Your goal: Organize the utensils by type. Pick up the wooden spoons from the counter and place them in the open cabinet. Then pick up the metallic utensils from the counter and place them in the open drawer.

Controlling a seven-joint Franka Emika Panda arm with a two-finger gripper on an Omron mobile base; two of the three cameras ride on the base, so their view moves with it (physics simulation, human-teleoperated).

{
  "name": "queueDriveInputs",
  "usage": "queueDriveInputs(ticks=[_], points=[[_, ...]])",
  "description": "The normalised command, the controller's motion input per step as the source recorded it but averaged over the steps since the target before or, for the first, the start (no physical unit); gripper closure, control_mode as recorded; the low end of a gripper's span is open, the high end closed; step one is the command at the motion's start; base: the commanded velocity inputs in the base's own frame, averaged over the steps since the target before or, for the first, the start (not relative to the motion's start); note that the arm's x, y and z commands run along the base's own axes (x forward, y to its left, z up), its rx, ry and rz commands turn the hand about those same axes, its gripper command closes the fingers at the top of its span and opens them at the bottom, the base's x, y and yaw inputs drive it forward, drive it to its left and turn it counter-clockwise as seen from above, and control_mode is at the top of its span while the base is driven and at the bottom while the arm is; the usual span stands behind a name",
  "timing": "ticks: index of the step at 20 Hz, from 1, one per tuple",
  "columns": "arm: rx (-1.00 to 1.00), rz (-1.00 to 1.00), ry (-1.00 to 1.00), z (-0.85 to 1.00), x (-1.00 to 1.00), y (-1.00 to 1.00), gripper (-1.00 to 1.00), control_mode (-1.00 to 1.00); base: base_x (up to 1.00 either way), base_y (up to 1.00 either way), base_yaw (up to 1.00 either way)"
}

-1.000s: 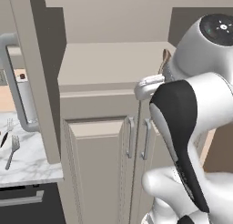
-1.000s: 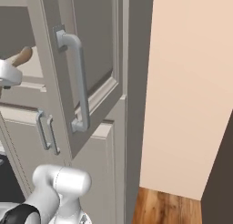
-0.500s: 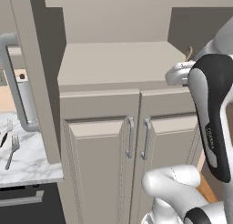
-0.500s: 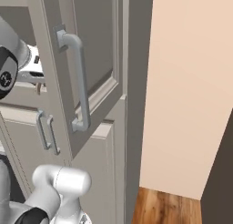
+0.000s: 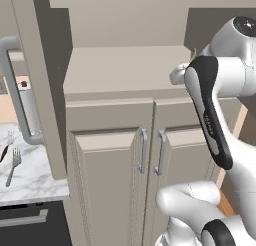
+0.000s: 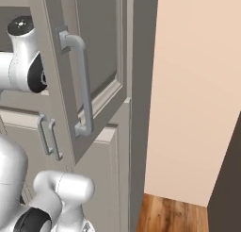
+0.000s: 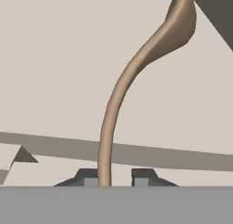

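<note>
This is a kitchen with grey-beige cupboards, a pale wall and a bit of wooden floor [image 6: 174, 214] low down in the right base view. Nearest to the hand camera, the gripper [image 7: 117, 177] has its two dark tips closed on the thin handle of the wooden spoon [image 7: 136, 77]. The handle comes up from between the tips, bends, and widens towards the top of the hand view. Behind the spoon is the flat beige shelf [image 7: 59, 73] inside the open cabinet [image 5: 125, 72]. The spoon is up above the shelf, not lying on it as far as I can tell. In the left base view the white arm [image 5: 215, 105] reaches up at the right, next to that open space, and a tiny bit of the spoon may peek out beside it. Two shut cupboard doors [image 5: 145, 190] with silver handles sit under the shelf. The open cabinet door [image 6: 84, 70] with its long silver handle stands at the side. Far off to the left, the silver fork [image 5: 13, 165] lies on the white marble counter [image 5: 30, 182].
</note>
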Motion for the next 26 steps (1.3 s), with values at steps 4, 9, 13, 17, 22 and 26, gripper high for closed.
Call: queueDriveInputs(ticks=[4, 9, 13, 17, 22, 26], points=[[0.0, 0.0, 0.05, 0.0, 0.84, 0.0, 1.0, -1.0, 0.0, 0.0, 0.0], [0.0, 0.0, 0.0, 0.0, 0.65, -0.06, 1.0, -1.0, 0.0, 0.0, 0.0], [0.0, 0.0, 0.0, -0.04, 0.59, -0.07, 1.0, -1.0, 0.0, 0.0, 0.0], [0.0, 0.0, 0.0, -0.21, 0.6, -0.23, 1.0, -1.0, 0.0, 0.0, 0.0], [0.0, 0.0, 0.0, -0.39, 0.65, -0.29, 1.0, -1.0, 0.0, 0.0, 0.0], [0.0, 0.0, 0.0, -0.38, 0.65, -0.14, 1.0, -1.0, 0.0, 0.0, 0.0]])
